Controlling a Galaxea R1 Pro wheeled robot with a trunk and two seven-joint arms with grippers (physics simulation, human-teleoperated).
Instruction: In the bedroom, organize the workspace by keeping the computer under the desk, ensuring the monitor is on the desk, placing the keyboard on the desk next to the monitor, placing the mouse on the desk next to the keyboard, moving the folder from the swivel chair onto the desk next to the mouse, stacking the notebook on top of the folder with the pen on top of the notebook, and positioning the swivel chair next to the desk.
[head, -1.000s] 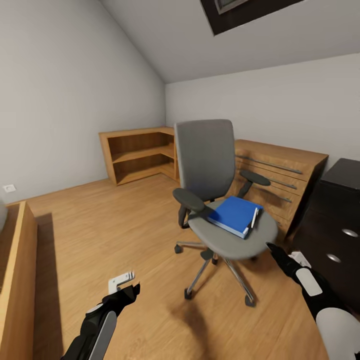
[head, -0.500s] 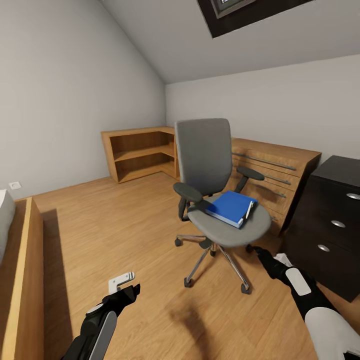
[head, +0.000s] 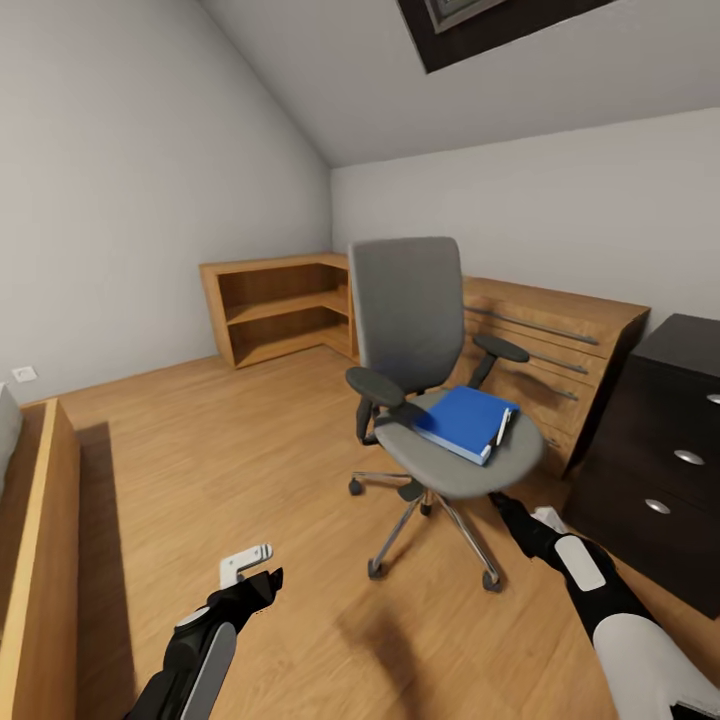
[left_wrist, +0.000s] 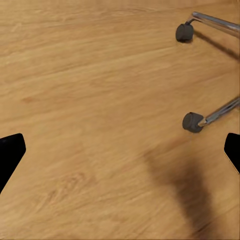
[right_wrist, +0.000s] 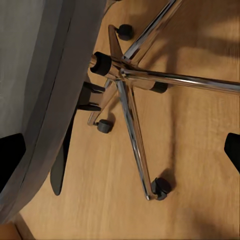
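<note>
The swivel chair stands on the wooden floor in the middle of the room, its grey back toward the far corner and its chrome five-star base on dark castors. On its seat lies the blue folder, with a thin white pen along the folder's right side. Behind the chair are the light wooden corner shelving and a wooden chest of drawers; a black drawer unit stands at the right. The left gripper hangs low over bare floor, well apart from the chair, its fingers spread wide and empty. The right gripper sits just beside the front edge of the seat, fingers likewise parted and holding nothing, looking under the seat at the base.
</note>
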